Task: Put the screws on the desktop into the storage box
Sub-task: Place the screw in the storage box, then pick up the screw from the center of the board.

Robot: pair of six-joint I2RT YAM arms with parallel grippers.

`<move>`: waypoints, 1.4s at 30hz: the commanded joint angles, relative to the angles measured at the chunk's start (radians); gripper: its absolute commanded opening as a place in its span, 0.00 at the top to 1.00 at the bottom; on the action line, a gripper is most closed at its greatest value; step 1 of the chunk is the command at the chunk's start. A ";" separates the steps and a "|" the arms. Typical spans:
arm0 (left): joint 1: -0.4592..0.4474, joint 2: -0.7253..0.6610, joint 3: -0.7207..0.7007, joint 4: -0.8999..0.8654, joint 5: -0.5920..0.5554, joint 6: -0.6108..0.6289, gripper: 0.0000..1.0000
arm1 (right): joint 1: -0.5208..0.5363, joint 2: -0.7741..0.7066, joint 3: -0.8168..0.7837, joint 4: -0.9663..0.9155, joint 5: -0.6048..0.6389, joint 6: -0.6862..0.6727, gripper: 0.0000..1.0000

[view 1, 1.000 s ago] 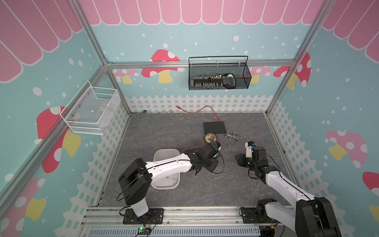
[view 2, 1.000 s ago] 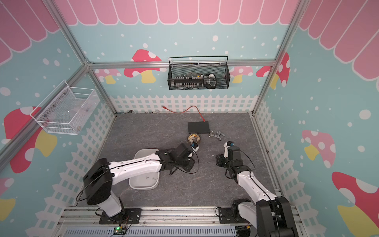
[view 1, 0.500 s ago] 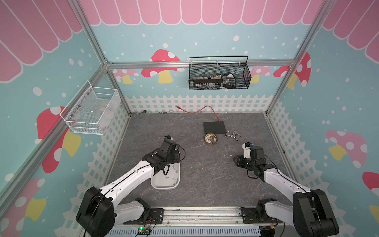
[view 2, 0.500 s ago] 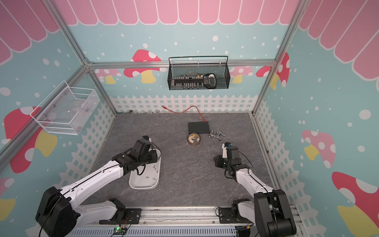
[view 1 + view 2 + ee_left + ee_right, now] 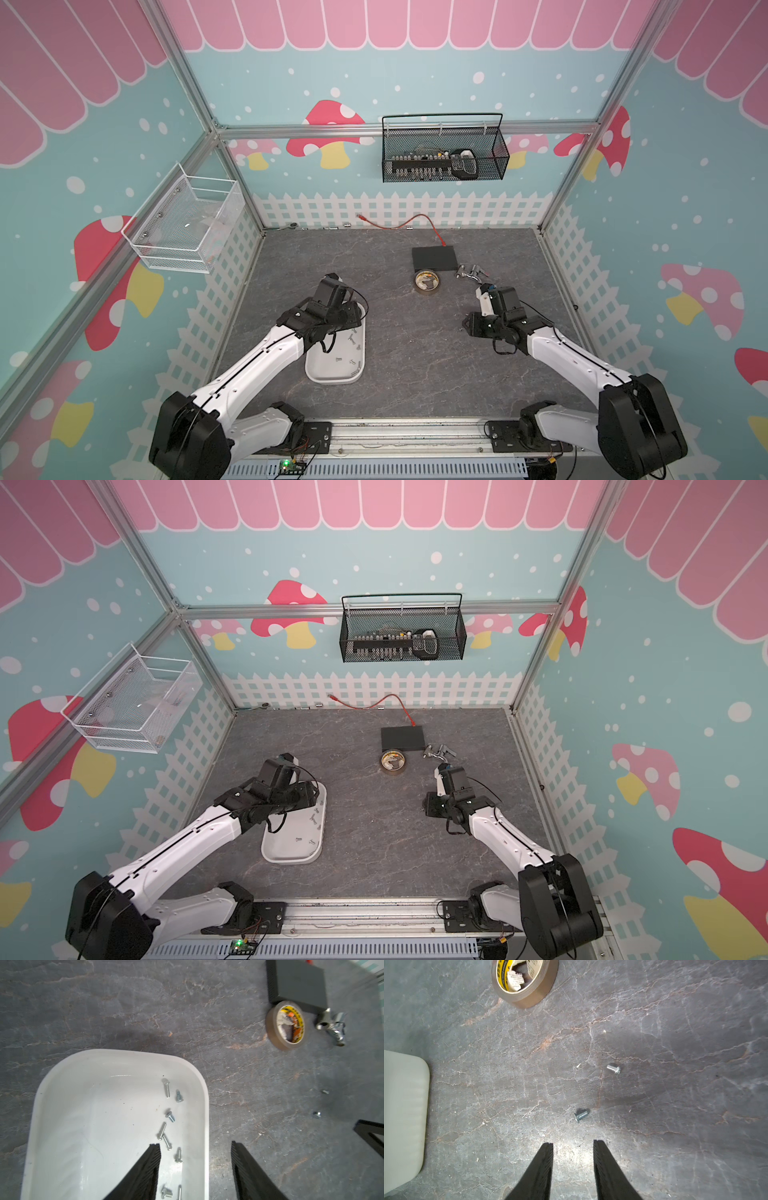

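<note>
The white storage box (image 5: 332, 380) lies on the dark grey desktop (image 5: 415, 357) at the front left, seen in both top views. Several small silver screws (image 5: 166, 1090) lie along one side of its floor. My left gripper (image 5: 195, 1144) hangs open over the box's rim (image 5: 206, 1105), one finger above the box and the other above the desktop, nothing between them. Two loose screws (image 5: 581, 1115) (image 5: 613, 1068) lie on the desktop just ahead of my right gripper (image 5: 573, 1142). It is open, low over the desktop, and holds nothing.
A brown tape roll (image 5: 427, 281), a flat black box (image 5: 434, 257) and a clump of metal fittings (image 5: 471, 272) sit at the back of the desktop. A red cable (image 5: 415, 219) runs along the back fence. A black wire basket (image 5: 444, 153) and a white mesh basket (image 5: 183, 224) hang on the walls.
My left arm has swung from the middle of the desktop, near the tape roll, back over the storage box, and its gripper has gone from shut to open. The right arm shifted only slightly.
</note>
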 commanded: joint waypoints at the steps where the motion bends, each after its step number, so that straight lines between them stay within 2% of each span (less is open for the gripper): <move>1: -0.023 -0.084 -0.028 0.021 0.069 0.046 0.41 | 0.043 0.048 0.037 -0.107 0.059 0.003 0.61; 3: -0.023 -0.092 -0.044 0.056 0.109 0.060 0.40 | 0.073 0.080 0.059 -0.129 0.081 0.017 0.61; 9: -0.025 -0.069 -0.041 0.045 0.111 0.059 0.41 | 0.132 0.183 0.124 -0.159 0.170 0.054 0.60; 22: -0.025 -0.096 -0.044 0.042 0.083 0.056 0.40 | 0.145 0.287 0.205 -0.159 0.208 0.190 0.53; 25: -0.025 -0.095 -0.046 0.043 0.080 0.056 0.40 | 0.146 0.295 0.227 -0.196 0.292 0.245 0.45; 28: -0.025 -0.090 -0.046 0.040 0.077 0.056 0.40 | 0.146 0.294 0.218 -0.184 0.277 0.274 0.42; 33: -0.025 -0.087 -0.045 0.038 0.070 0.053 0.40 | 0.156 0.331 0.232 -0.153 0.224 0.319 0.43; 37: -0.025 -0.090 -0.045 0.039 0.070 0.050 0.40 | 0.163 0.364 0.246 -0.171 0.241 0.373 0.51; 42: -0.026 -0.091 -0.046 0.038 0.070 0.051 0.40 | 0.166 0.383 0.238 -0.168 0.249 0.393 0.51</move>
